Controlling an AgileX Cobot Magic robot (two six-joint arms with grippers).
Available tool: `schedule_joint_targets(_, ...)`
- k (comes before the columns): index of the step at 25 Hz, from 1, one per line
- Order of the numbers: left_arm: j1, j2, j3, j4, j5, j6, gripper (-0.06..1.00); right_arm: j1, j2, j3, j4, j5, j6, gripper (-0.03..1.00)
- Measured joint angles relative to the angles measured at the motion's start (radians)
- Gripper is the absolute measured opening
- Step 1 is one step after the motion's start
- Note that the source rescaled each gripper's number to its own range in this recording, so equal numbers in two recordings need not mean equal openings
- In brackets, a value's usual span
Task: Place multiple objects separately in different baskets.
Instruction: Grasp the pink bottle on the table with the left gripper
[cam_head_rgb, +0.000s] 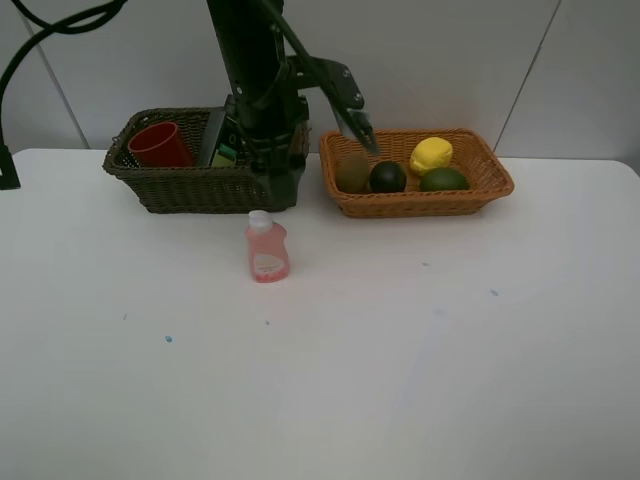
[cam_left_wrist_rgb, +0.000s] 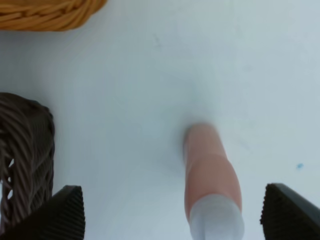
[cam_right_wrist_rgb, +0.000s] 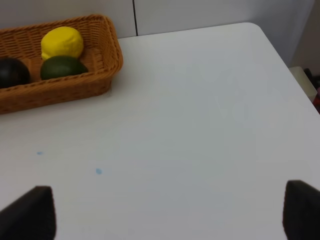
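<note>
Your left gripper (cam_left_wrist_rgb: 172, 212) hangs open above the pink bottle (cam_head_rgb: 267, 250), which stands upright on the table (cam_head_rgb: 400, 340) in front of the dark basket (cam_head_rgb: 190, 185). Your right gripper (cam_right_wrist_rgb: 170, 212) is open over bare table beside the orange basket (cam_right_wrist_rgb: 100, 75).

Under my jaws spreads a white worktop (cam_head_rgb: 400, 380), matte, with a few small blue specks (cam_head_rgb: 168, 339). Beyond it stands a pale panelled wall (cam_head_rgb: 450, 60) with thin dark seams (cam_head_rgb: 527, 75). The light is soft and even.
</note>
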Motion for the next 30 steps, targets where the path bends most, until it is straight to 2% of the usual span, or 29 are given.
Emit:
schedule_joint_targets(12, 0.000, -0.009, 0.023, -0.003, 0.000, 0.017, 0.91, 0.000, 0.000, 0.000, 0.000, 0.000, 0.000, 0.99)
schedule_joint_targets(24, 0.000, -0.022, 0.188, 0.028, 0.000, 0.016, 0.91, 0.000, 0.000, 0.000, 0.000, 0.000, 0.000, 0.99)
schedule_joint_targets(30, 0.000, -0.022, 0.234, 0.034, -0.078, 0.016, 0.91, 0.000, 0.000, 0.000, 0.000, 0.000, 0.000, 0.99)
